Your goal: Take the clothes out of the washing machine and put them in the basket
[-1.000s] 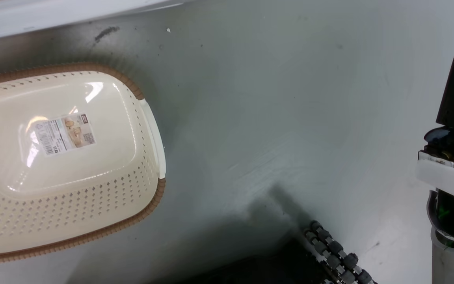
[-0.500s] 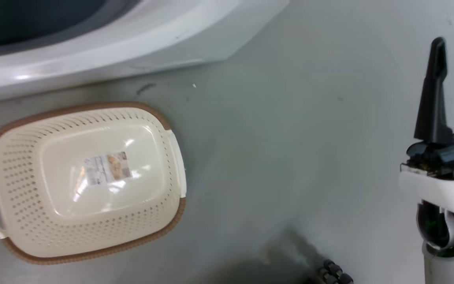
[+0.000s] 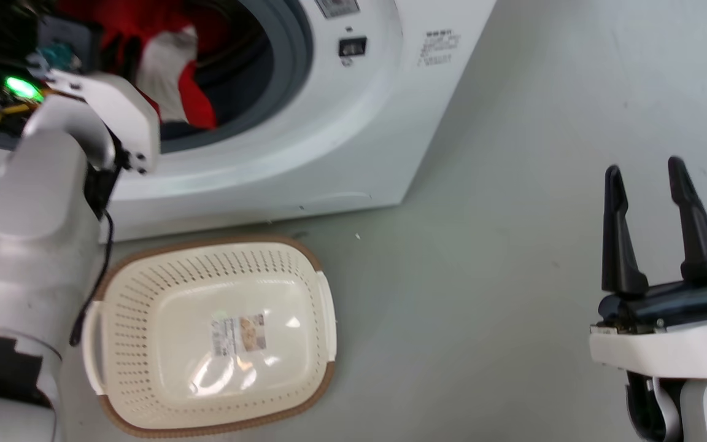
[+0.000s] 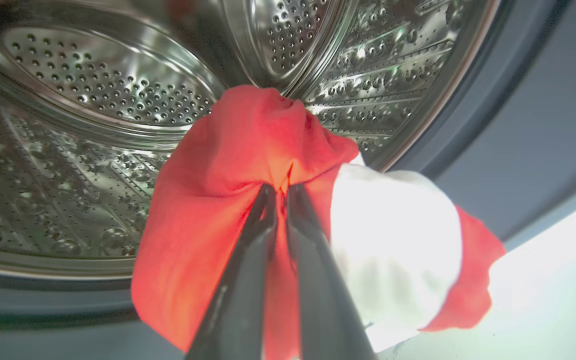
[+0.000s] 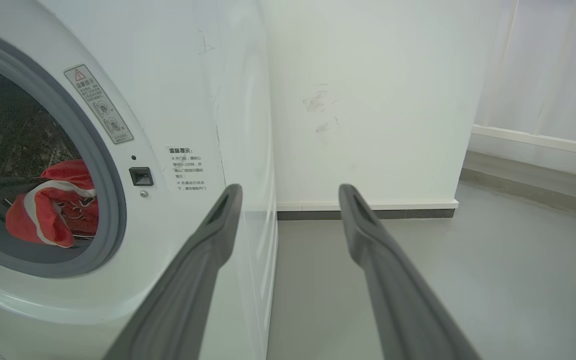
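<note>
The clothes (image 4: 218, 200), bright red with a white panel, hang in the mouth of the washing machine's steel drum (image 4: 93, 95). My left gripper (image 4: 279, 189) is shut on a fold of the red fabric, which is lifted off the drum floor. In the head view my left forearm (image 3: 53, 184) reaches into the porthole of the washing machine (image 3: 341, 135), where the clothes (image 3: 169, 67) show. The basket (image 3: 139, 307) stands empty on the floor just in front of the machine. My right gripper (image 3: 645, 175) is open over bare floor to the right, holding nothing; its fingers (image 5: 218, 220) point past the machine's front corner.
The grey floor (image 3: 482, 276) stretches right of the basket. A white wall (image 5: 368, 100) with a skirting board stands behind the washing machine (image 5: 193, 100), and the clothes (image 5: 50, 205) show through its grey-rimmed porthole.
The head camera has tilted up: the porthole, the clothes and my left arm have come into the picture, and the basket sits lower in it. Both fingers of my right gripper now show.
</note>
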You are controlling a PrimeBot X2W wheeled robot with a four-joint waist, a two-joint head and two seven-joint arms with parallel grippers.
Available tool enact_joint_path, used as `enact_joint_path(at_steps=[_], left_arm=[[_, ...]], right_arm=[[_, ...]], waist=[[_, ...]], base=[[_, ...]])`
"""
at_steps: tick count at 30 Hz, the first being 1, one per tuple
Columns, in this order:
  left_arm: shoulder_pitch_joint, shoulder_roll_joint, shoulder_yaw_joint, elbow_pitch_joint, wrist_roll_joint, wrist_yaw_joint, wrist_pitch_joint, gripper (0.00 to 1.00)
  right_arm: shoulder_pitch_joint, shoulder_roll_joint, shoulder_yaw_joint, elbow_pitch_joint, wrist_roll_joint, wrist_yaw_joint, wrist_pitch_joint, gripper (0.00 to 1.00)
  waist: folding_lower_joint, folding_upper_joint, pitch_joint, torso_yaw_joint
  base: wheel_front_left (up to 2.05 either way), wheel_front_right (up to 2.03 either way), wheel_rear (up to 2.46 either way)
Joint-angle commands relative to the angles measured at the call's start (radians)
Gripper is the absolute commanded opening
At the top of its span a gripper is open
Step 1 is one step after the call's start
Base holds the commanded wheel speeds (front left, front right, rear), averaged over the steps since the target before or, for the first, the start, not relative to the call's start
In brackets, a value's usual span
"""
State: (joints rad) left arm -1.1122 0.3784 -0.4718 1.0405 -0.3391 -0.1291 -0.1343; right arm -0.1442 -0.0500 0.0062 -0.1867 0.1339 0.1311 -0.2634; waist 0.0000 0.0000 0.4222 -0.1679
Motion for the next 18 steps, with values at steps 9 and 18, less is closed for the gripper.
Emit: enact_joint_path(at_steps=[9,18], left_arm=[[0.249,0.049,-0.087,-0.277,-0.125,-0.001,0.006,0.00],[0.526,0.104,-0.090,-0.621,-0.190,0.062,0.095,0.00]], right_arm=[[0.104,0.000,-0.007,0.025,-0.034,-0.001,-0.002,1.00],[0.155,0.000,-0.015,0.033,-0.035,-0.001,-0.002,1.00]], waist=[[0.0000,0.0000,-0.235,0.114],[0.0000,0.0000,-0.311,0.151]], base=[[0.00,0.00,0.00],[0.00,0.00,0.00]])
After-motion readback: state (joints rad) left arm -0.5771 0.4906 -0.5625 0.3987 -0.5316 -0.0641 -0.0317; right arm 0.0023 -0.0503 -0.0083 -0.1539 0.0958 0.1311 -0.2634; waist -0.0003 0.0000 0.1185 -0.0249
